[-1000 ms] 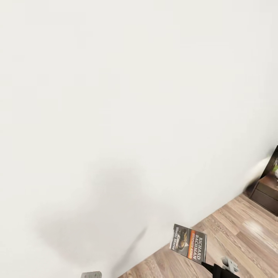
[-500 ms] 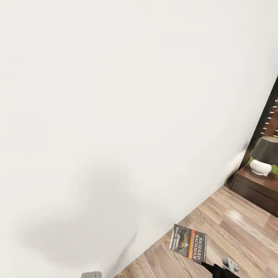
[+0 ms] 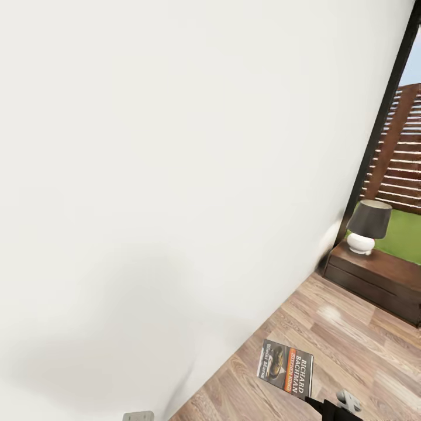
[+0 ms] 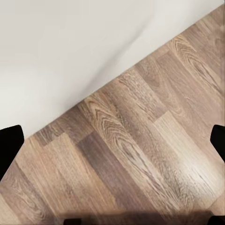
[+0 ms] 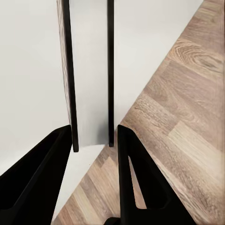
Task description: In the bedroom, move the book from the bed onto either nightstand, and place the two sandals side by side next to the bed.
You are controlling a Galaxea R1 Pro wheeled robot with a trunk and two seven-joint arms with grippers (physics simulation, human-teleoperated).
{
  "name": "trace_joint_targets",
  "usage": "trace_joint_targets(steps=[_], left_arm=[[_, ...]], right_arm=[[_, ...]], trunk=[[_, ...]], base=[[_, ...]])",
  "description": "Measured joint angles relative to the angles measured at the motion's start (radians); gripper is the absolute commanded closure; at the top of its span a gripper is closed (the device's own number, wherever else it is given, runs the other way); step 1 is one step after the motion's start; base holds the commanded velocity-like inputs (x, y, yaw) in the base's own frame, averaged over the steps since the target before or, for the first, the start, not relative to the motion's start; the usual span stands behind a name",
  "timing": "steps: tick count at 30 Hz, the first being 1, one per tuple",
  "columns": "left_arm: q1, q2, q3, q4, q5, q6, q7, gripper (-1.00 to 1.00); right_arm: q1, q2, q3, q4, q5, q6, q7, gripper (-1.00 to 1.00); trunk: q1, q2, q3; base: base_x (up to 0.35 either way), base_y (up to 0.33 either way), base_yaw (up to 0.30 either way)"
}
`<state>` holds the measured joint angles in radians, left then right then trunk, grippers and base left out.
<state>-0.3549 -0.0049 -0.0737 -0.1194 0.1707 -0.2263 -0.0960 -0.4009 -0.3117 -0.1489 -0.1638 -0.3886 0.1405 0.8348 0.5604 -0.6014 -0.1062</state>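
Note:
The book [image 3: 286, 365], dark grey with an orange band and white lettering, hangs upright above the wood floor at the lower right of the head view. My right gripper [image 3: 326, 406] is shut on its lower edge. In the right wrist view the book [image 5: 91, 70] shows edge-on, clamped between the two black fingers [image 5: 125, 154] of that gripper [image 5: 93, 136]. My left gripper [image 4: 112, 140] is open over bare floor planks, with nothing between its fingertips. The bed and the sandals are out of view.
A white wall [image 3: 175, 175] takes up most of the head view, close ahead and to the left. At the far right a dark brown wooden cabinet [image 3: 374, 278] carries a lamp [image 3: 367, 227] beside a dark-framed window [image 3: 380, 123]; I cannot tell whether it is a nightstand.
The whole head view has shifted, so the camera has turned: the window, lamp and cabinet have come further into the picture. The book stays held in the right gripper as before.

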Motion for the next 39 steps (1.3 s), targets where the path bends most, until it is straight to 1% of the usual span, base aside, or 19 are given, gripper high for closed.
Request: trace_joint_targets(steps=[28,39], left_arm=[[0.0,0.0,0.0,0.0,0.0,0.0,0.0,-1.0],[0.0,0.0,0.0,0.001,0.0,0.0,0.0,-1.0]], right_arm=[[0.0,0.0,0.001,0.0,0.0,0.0,0.0,1.0],[0.0,0.0,0.0,0.0,0.0,0.0,0.0,1.0]], trunk=[[0.0,0.0,0.0],[0.0,0.0,0.0]], base=[[0.014,0.0,-0.249],[0.201,0.0,-0.249]])
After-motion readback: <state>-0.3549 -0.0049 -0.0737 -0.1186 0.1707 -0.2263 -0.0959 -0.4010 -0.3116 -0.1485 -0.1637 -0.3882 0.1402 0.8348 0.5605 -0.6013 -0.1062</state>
